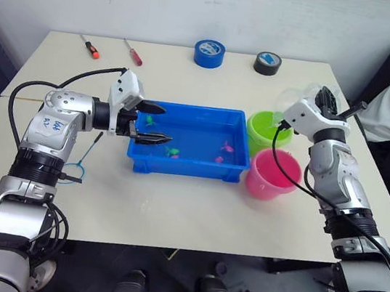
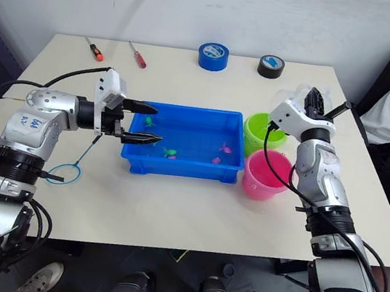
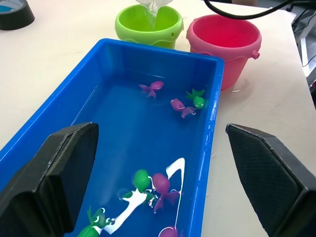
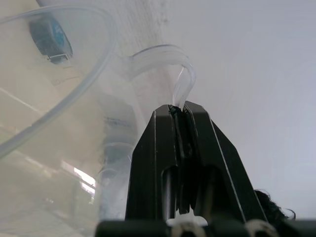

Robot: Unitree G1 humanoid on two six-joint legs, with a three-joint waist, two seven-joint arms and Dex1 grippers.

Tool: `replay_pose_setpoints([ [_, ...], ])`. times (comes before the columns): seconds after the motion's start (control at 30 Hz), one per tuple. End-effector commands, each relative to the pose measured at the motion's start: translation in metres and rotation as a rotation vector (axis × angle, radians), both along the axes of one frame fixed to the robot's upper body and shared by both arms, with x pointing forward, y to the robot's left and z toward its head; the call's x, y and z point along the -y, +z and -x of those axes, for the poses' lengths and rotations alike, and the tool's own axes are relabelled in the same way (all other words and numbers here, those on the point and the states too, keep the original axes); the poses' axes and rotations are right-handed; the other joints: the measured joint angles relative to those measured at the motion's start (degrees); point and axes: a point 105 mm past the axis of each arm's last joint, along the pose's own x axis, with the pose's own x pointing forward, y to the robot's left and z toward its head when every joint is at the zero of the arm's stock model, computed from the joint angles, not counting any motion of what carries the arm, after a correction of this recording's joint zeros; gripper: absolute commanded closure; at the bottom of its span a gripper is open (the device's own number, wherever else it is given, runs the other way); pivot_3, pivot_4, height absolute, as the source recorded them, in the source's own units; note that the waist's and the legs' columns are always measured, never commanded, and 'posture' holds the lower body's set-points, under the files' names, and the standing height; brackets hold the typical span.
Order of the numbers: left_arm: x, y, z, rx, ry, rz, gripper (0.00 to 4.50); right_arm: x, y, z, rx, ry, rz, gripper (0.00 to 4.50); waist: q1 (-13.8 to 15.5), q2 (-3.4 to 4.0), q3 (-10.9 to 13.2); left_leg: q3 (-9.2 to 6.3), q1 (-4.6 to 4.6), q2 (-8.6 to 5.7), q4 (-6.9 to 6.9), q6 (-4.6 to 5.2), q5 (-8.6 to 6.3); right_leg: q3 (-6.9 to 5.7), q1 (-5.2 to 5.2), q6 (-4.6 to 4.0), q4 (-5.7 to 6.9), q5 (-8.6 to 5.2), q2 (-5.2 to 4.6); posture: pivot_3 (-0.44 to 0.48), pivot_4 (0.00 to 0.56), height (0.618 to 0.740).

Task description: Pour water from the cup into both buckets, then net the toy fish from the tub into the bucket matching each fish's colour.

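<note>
Tub (image 3: 54,98): glossy blue plastic, smooth, wet sheen inside. 2 buckets, green (image 3: 148,22) and pink (image 3: 224,39): smooth plastic, softer shine. Cup (image 4: 59,123): clear see-thru plastic, glossy. Toy fish (image 3: 157,183): shiny plastic. Table (image 1: 171,208): pale, matt, smooth. Left gripper (image 3: 163,197) finger pads (image 3: 54,182): matt black, rubbery look. Arm shells: brushed silvery metal.

Left arm bent at the elbow, forearm reaching rightward, left pincer (image 1: 156,123) level with fingers spread wide apart, right arm raised on the right side, wrist turned inward, right pincer (image 4: 180,111) clamped tight on the handle of the cup (image 4: 64,128)
</note>
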Motion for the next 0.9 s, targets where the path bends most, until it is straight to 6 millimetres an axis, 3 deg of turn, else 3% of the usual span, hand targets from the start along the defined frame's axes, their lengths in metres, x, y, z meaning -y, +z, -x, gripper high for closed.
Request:
replay_pose_setpoints([
  [0.03, -0.004, 0.012, 0.003, 0.05, 0.005, 0.008, 0.0, -0.003, 0.026, 0.002, 0.096, -0.001, 0.088, 4.46, -0.05, 0.0, 0.0, 0.0, 0.0, 0.0, 0.0, 0.0, 0.0, 0.0, 0.0, 0.0, 0.0, 0.0, 0.0, 0.0, 0.15, 0.734],
  [0.37, -0.004, 0.012, 0.002, 0.054, 0.011, 0.007, 0.0, -0.012, 0.031, 0.003, 0.136, 0.004, 0.24, 4.46, -0.07, 0.0, 0.0, 0.01, 0.0, 0.0, 0.0, 0.0, 0.0, 0.02, -0.01, 0.0, 0.0, 0.0, 0.0, 0.0, 0.15, 0.734],
  [0.9, -0.005, 0.012, 0.001, 0.063, 0.017, 0.009, 0.0, -0.015, 0.03, 0.005, 0.143, 0.019, 0.29, 4.46, -0.06, 0.0, 0.0, 0.02, 0.0, 0.0, 0.0, 0.0, 0.0, 0.03, -0.01, 0.0, 0.01, 0.0, 0.01, 0.0, 0.15, 0.734],
])
